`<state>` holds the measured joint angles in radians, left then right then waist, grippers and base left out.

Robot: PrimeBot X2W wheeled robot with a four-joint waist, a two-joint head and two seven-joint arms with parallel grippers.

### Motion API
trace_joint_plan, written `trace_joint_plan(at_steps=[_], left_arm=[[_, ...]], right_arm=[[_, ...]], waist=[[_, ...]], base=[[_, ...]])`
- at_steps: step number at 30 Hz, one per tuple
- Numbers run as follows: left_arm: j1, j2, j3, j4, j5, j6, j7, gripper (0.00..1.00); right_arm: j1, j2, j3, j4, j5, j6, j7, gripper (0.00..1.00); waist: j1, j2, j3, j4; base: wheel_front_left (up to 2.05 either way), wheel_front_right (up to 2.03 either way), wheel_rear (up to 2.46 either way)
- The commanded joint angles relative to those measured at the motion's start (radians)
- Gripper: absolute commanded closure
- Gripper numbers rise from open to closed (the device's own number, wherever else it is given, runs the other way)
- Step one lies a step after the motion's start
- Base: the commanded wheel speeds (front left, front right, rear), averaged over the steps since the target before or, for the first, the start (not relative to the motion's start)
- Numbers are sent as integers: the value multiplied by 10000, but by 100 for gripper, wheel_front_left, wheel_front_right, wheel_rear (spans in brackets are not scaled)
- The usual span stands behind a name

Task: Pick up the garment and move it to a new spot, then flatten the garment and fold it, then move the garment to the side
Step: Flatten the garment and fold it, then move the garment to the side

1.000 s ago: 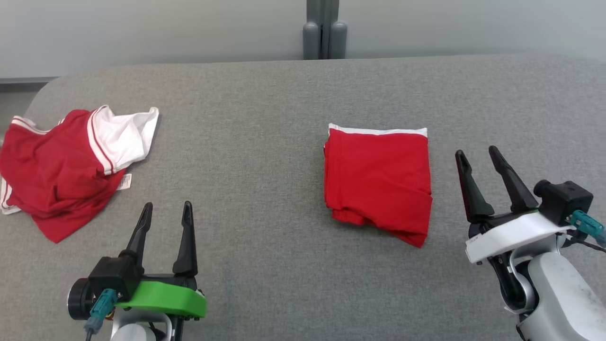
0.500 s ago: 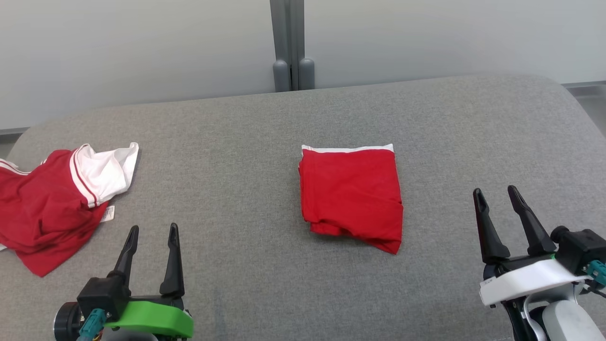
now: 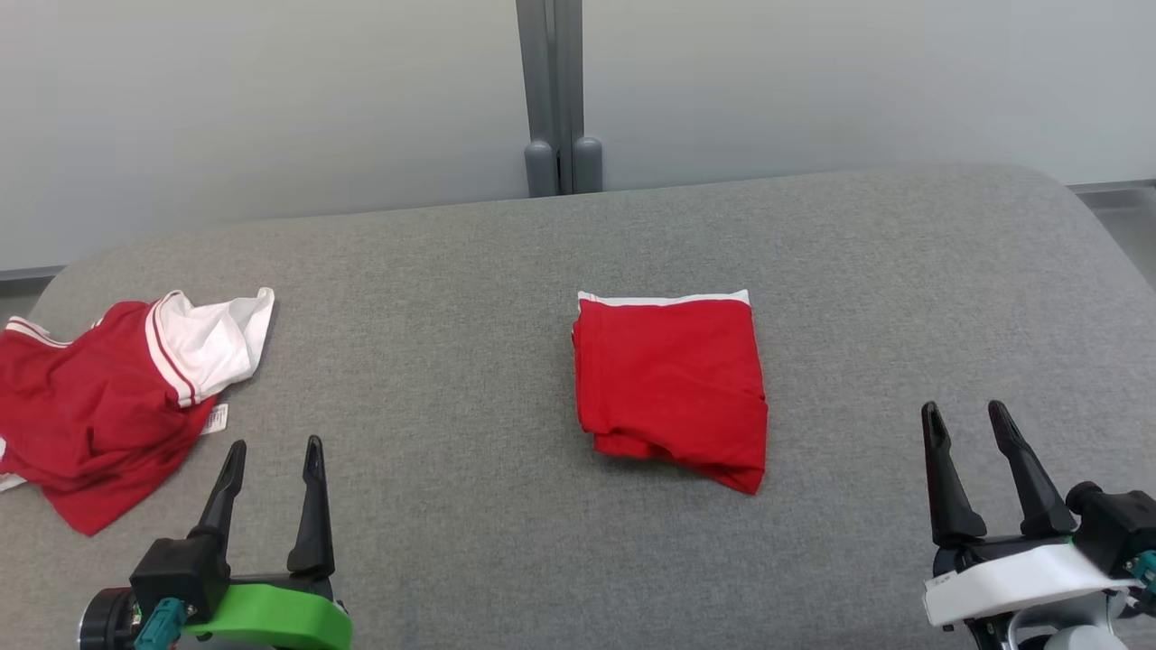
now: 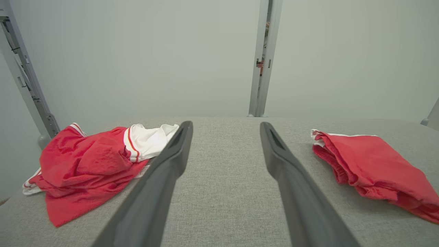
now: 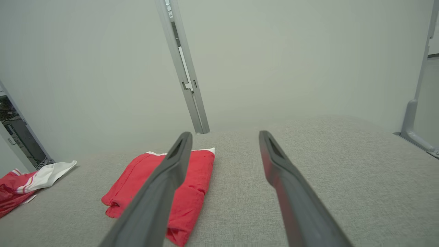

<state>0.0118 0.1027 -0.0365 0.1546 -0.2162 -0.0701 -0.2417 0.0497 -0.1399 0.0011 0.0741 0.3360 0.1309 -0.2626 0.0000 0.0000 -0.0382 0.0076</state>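
Two garments lie on the table: folded garment at centre, crumpled garment at nine o'clock; both jaws gape, empty.

- Ahead of the left gripper fingers, the bare grey surface runs open to the wall.
- Left of those fingers lies a crumpled red-and-white garment.
- The folded red garment lies well left of the right gripper fingers.
- Ahead and right of the right fingers, the surface is open.
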Motion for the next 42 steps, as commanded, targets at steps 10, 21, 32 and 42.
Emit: trace_joint_plan(at_steps=[10,21,32,42], left_arm=[[336,109,-28,-275,-55,205,255,0],[389,157,-109,-311,-104,320,331,0],[406,235,-147,-274,-223,349,348,0],[367,276,-202,-253,-287,435,333,0]], right_arm=[[325,150,-207,-53,-256,-4,-29,0],[287,87,-57,17,-502,-4,29,0],[314,116,-13,18,-674,-4,177,0],[338,148,11,28,-703,-4,153,0]], waist=[[0,0,-32,60],[0,0,-94,109],[0,0,-119,152],[0,0,-75,222]], base=[[0,0,0],[0,0,0],[0,0,0],[0,0,0]])
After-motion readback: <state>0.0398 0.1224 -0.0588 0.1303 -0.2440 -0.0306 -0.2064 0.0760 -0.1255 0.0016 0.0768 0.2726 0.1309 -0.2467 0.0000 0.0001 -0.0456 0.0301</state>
